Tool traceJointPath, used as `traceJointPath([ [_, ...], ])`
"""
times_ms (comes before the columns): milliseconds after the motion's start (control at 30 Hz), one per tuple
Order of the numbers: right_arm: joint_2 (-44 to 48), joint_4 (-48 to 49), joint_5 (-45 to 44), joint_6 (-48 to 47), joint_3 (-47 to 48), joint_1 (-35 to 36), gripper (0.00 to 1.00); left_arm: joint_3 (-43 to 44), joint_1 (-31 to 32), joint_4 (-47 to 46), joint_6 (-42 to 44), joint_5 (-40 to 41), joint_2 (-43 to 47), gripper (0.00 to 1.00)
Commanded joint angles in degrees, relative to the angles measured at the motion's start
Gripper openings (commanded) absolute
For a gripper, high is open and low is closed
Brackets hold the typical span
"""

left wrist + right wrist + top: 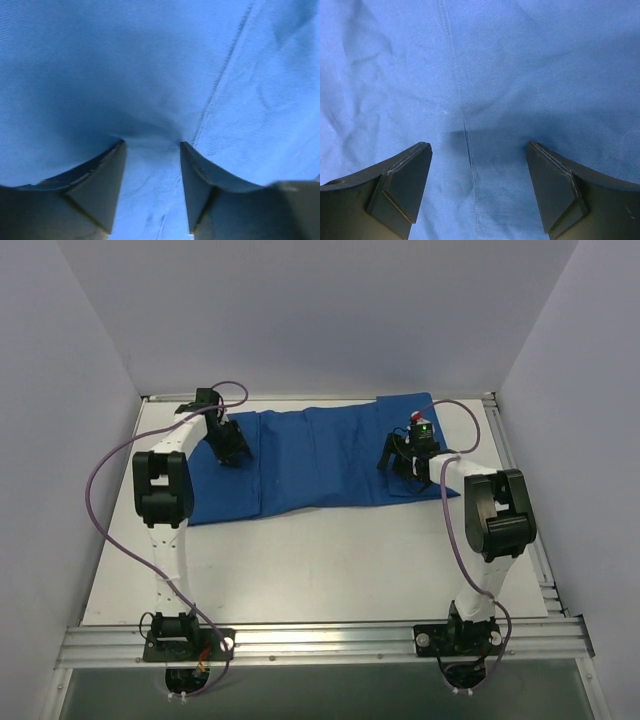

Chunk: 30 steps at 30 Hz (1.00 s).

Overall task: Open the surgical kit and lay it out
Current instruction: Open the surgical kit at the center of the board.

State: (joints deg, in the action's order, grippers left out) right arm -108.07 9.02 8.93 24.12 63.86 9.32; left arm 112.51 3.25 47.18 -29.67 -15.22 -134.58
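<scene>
The surgical kit is a blue cloth wrap [320, 455] spread across the far half of the table, with a folded panel at its left end. My left gripper [228, 445] is pressed down into that left end. In the left wrist view its jaws [152, 150] stand narrow with a ridge of cloth [150, 190] bunched between them, and the cloth bulges round both fingertips. My right gripper [408, 468] hovers over the cloth's right part. In the right wrist view it [479, 150] is wide open above a stitched seam [467, 135]. No instruments show.
The white tabletop [330, 560] lies in front of the cloth. Metal rails [320, 640] frame the near edge and right side. Purple cables [110, 465] loop off both arms. Plain walls close in on the left, right and back.
</scene>
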Motion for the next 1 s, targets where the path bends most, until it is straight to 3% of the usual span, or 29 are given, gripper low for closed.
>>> traceJointPath([
  [0,0.04,-6.03,-1.81,-2.76,-0.93,0.95,0.79,-1.76,-0.7,-1.65,1.89,4.93,1.77,0.59],
  [133,3.56,-10.66,-4.35,-3.64,-0.84,2.98,0.8,-0.45,-0.17,0.8,3.56,8.09,7.84,0.69],
  [233,7.08,-13.31,-8.13,-4.08,-2.15,4.38,0.81,-1.23,2.11,3.09,5.49,13.18,12.75,0.7],
  [400,10.68,-16.22,-12.7,-5.13,-3.3,5.97,0.76,-15.08,8.17,0.38,4.98,22.41,21.97,0.7],
  [500,10.34,-17.1,-13.76,-6.1,-3.21,6.5,0.68,-21.08,10.99,-1.64,2.87,22.17,25.15,0.7],
  [733,7.09,-17.8,-17.45,-8.03,-1.89,8.25,0.51,-26.02,14.15,-3.06,1.55,24.18,30.08,0.68],
  [967,4.27,-19.3,-21.41,-8.83,0.92,11.94,0.48,-29.8,14.86,-4.29,0.49,25.5,32.37,0.68],
])
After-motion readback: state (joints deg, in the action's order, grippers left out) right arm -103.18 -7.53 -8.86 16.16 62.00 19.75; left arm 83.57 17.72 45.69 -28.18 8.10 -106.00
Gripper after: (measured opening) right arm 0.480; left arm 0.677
